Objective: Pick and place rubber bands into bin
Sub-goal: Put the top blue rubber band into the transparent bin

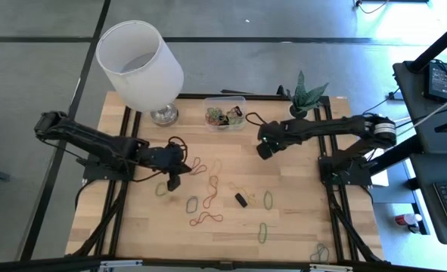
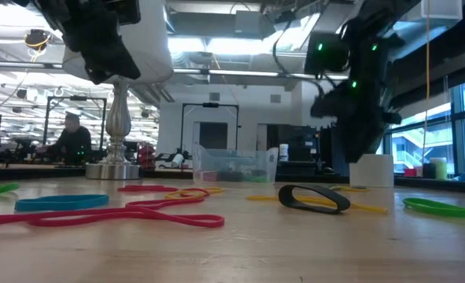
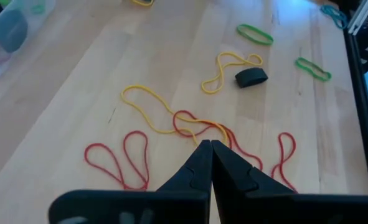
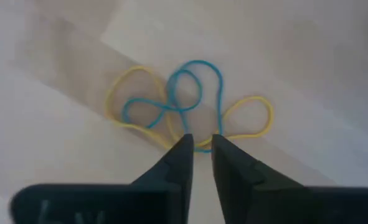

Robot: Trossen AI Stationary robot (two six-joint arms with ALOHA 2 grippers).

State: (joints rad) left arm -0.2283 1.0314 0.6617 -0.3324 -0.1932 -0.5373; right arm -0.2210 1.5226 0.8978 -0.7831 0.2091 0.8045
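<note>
At the back edge of the wooden table sits the bin, a clear little tub with a handful of bands already in it, right between the lamp and the small potted plant. The rest of the rubber bands are scattered over the middle and front of the table: red, yellow, green, a fat black one. The left gripper is over the left-middle of the table, fingers pinched together with nothing clearly between them, tips well above the table, short of a tangle of red and yellow loops. The right gripper hangs just in front of the bin, a bit to its right, fingers nearly together with a thin slit between them; its wrist view shows a blue band and a yellow band tangled at the fingertips, but I can't tell if it's actually got hold of them.
</note>
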